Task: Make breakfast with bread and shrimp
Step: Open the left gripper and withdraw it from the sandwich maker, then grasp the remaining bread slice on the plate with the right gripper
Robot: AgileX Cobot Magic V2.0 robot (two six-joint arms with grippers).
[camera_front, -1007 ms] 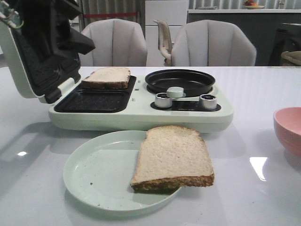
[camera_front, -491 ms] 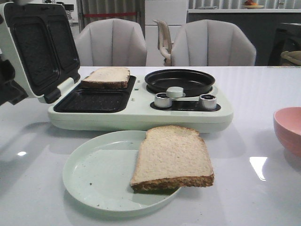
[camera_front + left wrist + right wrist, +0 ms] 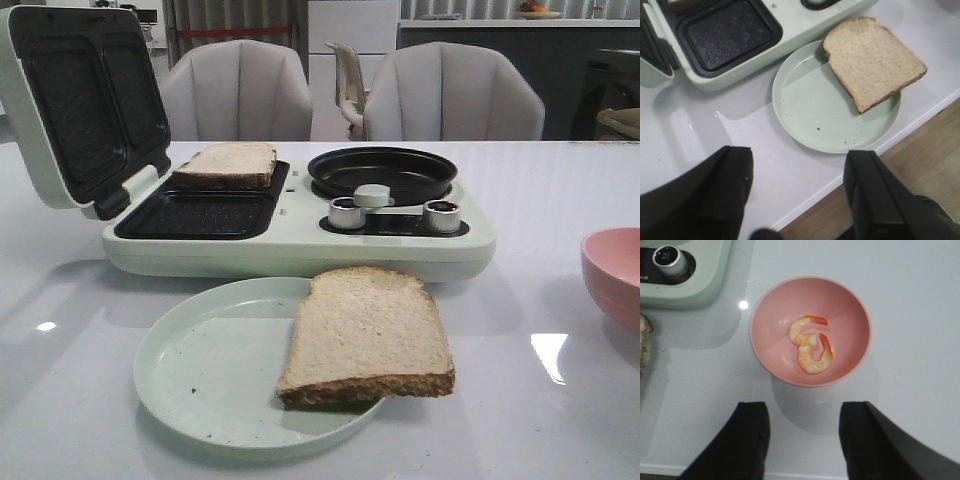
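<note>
One pale beige bread slice [image 3: 366, 333] lies on the round pale green plate [image 3: 200, 380], overhanging its rim. A second slice [image 3: 227, 163] sits in the open pale green sandwich maker's [image 3: 290, 240] rear plate. Two orange-pink shrimp [image 3: 810, 344] lie in the pink bowl [image 3: 850, 310] on the white desk [image 3: 560, 420]. Left gripper [image 3: 800, 192] released, empty, above the desk edge. Right gripper [image 3: 804, 437] released, above the bowl.

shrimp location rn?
Two orange-pink curled shrimp lie touching in the round pink bowl, seen in the right wrist view above the open right gripper. In the front view, that bowl sits at the picture's right edge.
</note>
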